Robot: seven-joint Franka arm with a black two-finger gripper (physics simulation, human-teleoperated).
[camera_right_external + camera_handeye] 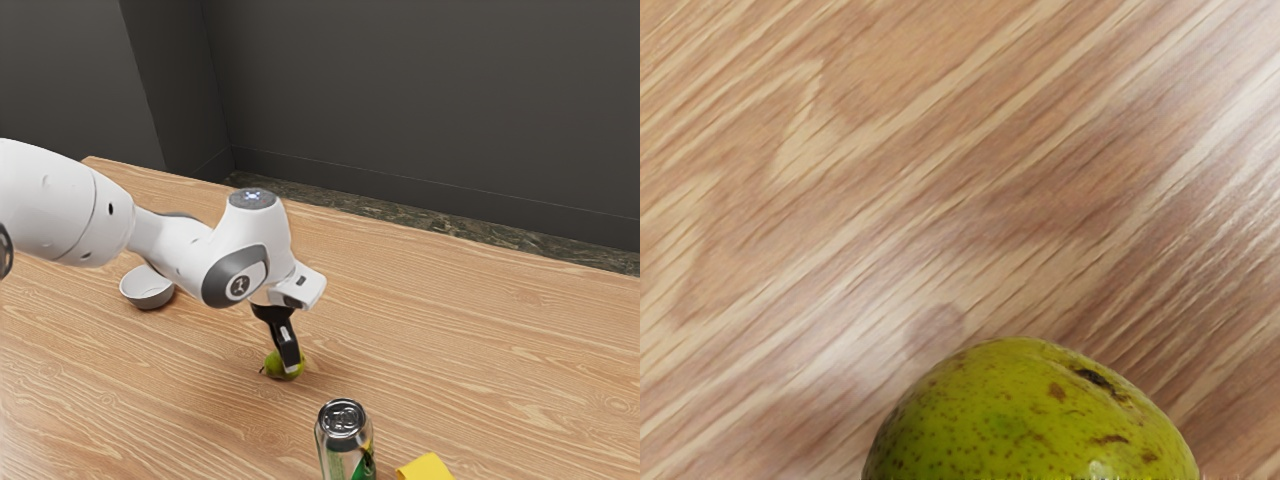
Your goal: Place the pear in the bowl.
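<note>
Pear (274, 369): one, green, dark stem toward the exterior view's left. Location: just below the centre of the exterior view, at the end effector (288, 361), well apart from the bowl (148, 297); whether it bears on the counter (480, 350) or sits slightly above it cannot be told. In the wrist view, the pear (1025, 430) lies just under the hand, part of it in sight: rounded, yellow-green skin, small dark speckles, brown blemishes, one blackish mark, wood grain beyond.

End effector: one, black, pointing down and slightly tilted, overlapping the pear in the exterior view. State: whether released, clenched or grasping the pear cannot be told.

Arm (60, 205): one, white with grey joint covers, entering from the exterior view's left and reaching over to the centre of the frame.

Bowl: one, small, pale inside, grey outside, upright on the counter, left of centre in the exterior view, close below the arm's outline.

Can (345, 448): one, silver top, green and yellow markings, upright, lower centre of the exterior view, cut by the frame's edge.

Yellow item (426, 469): one, beside the can toward the exterior view's right, partly cut off.

Counter: light brown wood, streaked grain.

Wall (420, 90): dark grey, across the upper frame.
</note>
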